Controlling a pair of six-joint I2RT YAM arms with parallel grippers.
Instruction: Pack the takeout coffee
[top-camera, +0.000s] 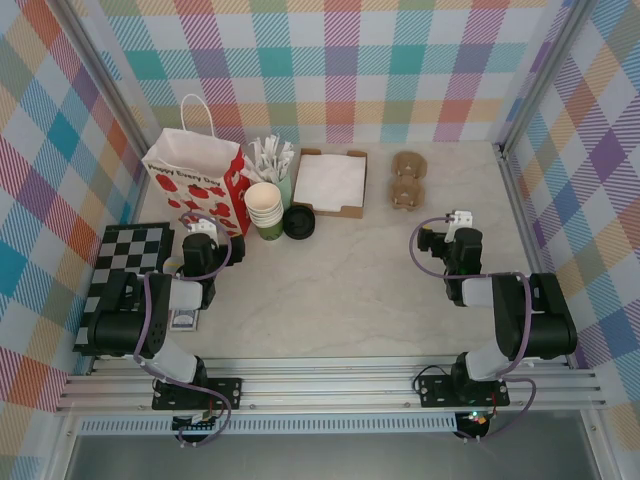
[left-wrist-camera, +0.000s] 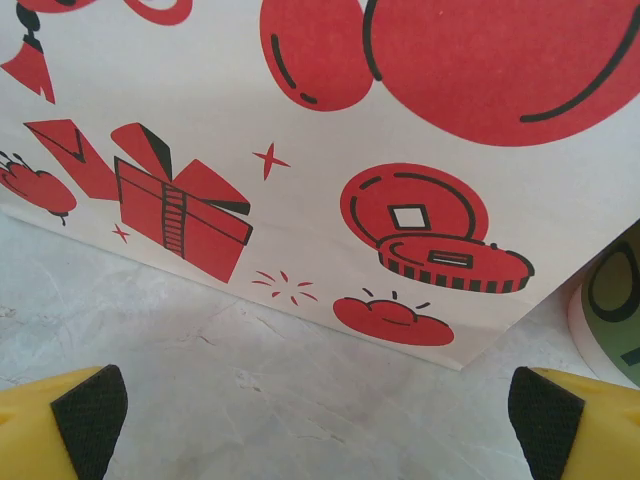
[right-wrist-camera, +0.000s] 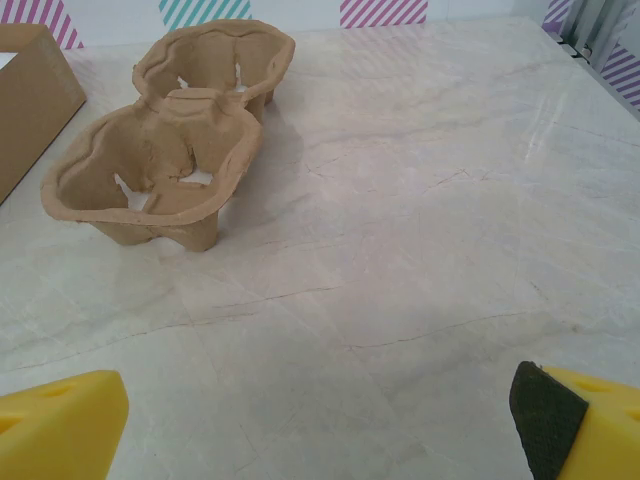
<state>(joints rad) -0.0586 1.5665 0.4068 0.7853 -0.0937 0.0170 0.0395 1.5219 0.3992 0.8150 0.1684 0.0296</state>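
Note:
Loose round black lids lie flat at the back middle of the table just right of the stack of cream paper cups (top-camera: 264, 204). My left gripper (top-camera: 197, 224) is open and empty, low over the table, close in front of the white gift bag (top-camera: 195, 172) with red prints. From the left wrist, the bag's side (left-wrist-camera: 330, 150) looms ahead of the open left gripper (left-wrist-camera: 320, 425). My right gripper (top-camera: 447, 224) is open and empty over bare table, right of the lids. The right wrist view has that gripper (right-wrist-camera: 320, 425) wide open.
A pale-green cup of white packets (top-camera: 272, 160) stands behind the cream cups. A cardboard box of white napkins (top-camera: 330, 180) and a brown pulp cup carrier (top-camera: 407, 180) (right-wrist-camera: 165, 160) lie at the back. A checkered board (top-camera: 125, 262) lies at the left. A green cup side (left-wrist-camera: 612, 305) peeks past the bag's corner.

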